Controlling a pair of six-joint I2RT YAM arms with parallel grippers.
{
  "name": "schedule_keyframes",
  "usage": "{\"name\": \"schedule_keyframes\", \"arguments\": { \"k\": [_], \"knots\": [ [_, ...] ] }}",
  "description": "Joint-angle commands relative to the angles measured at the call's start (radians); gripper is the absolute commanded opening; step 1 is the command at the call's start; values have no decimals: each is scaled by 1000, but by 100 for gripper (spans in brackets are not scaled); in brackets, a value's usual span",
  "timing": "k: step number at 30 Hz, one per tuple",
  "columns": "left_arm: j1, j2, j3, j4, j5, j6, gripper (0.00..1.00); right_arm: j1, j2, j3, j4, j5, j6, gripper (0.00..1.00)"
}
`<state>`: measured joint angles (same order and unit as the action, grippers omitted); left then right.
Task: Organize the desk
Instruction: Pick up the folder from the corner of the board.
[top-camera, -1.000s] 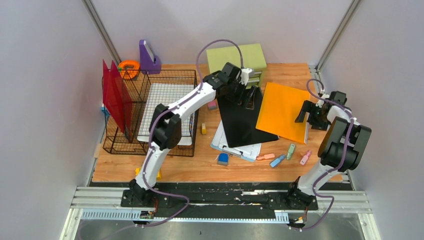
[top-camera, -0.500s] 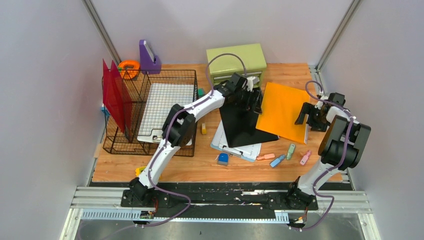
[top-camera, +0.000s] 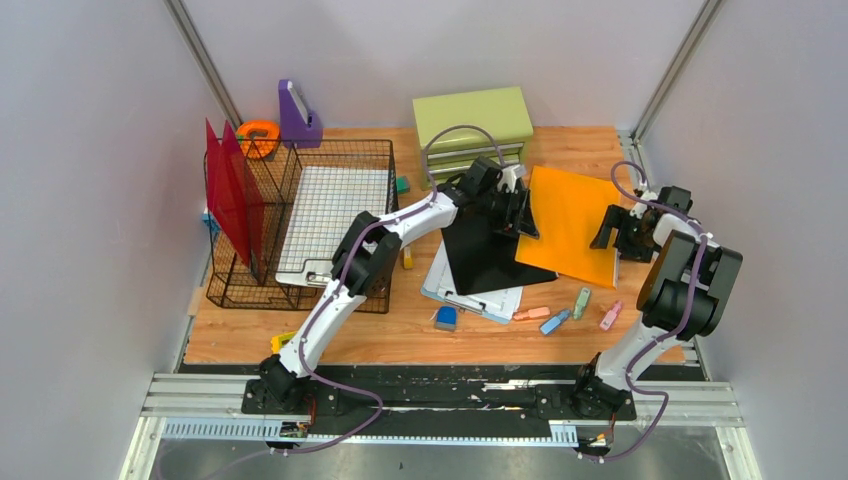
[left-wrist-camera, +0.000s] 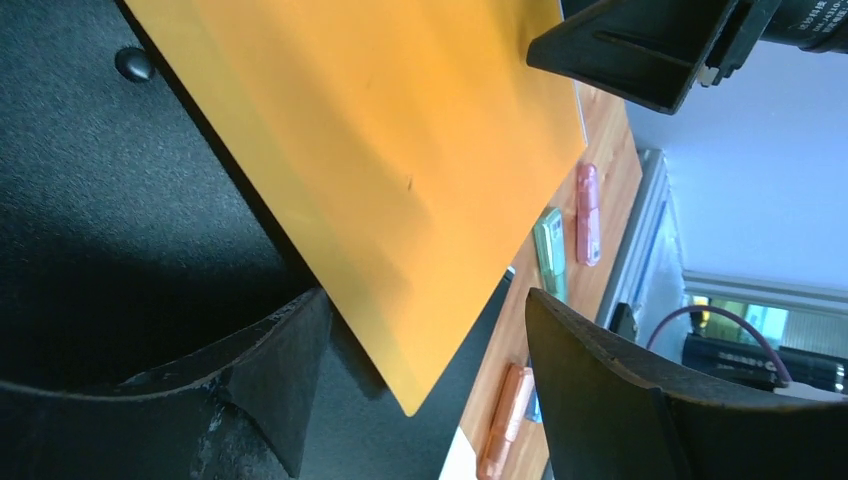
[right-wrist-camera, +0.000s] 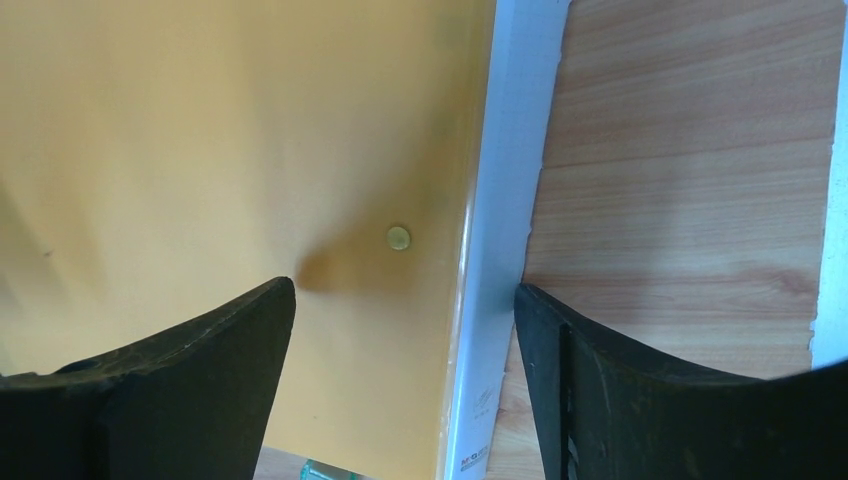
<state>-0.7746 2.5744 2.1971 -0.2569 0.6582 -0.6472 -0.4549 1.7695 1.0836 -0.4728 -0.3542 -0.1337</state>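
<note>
On the wood-grain desk (top-camera: 380, 335) an orange folder (top-camera: 570, 215) lies tilted, its left part over a black folder (top-camera: 485, 250). My left gripper (top-camera: 518, 210) sits at the orange folder's left edge. In the left wrist view the left gripper (left-wrist-camera: 425, 300) is open, and the folder's pointed corner (left-wrist-camera: 410, 380) lies between the jaws with a gap only on the right. My right gripper (top-camera: 612, 225) hovers at the folder's right edge. It is also open (right-wrist-camera: 405, 290), straddling the folder's white spine (right-wrist-camera: 495, 200) without touching it.
A clipboard (top-camera: 470, 295) lies under the black folder. Several highlighters (top-camera: 555, 321) and a blue block (top-camera: 446, 318) lie near the front. The green drawer cabinet (top-camera: 472, 118) stands at the back. A wire basket (top-camera: 300, 220), red dividers (top-camera: 228, 195) and a purple holder (top-camera: 297, 115) stand left.
My left arm has swung right, from the front of the cabinet to the orange folder's left edge, and its jaws have narrowed a little. The right arm has stayed put.
</note>
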Motion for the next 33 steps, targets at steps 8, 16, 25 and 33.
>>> {"name": "schedule_keyframes", "arguments": {
  "k": [8, 16, 25, 33],
  "knots": [
    [-8, 19, -142, 296, 140, -265, 78, 1, 60, -19, -11, -92, 0, 79],
    [-8, 23, -149, 343, 143, -289, 73, 0, 61, -11, -25, -118, -1, 77],
    [-8, 22, -151, 367, 149, -302, 53, 1, 47, -3, -43, -153, -8, 77],
    [-32, 69, -101, 314, 119, -255, 51, -3, 45, 5, -67, -205, -21, 77]
  ]
}}
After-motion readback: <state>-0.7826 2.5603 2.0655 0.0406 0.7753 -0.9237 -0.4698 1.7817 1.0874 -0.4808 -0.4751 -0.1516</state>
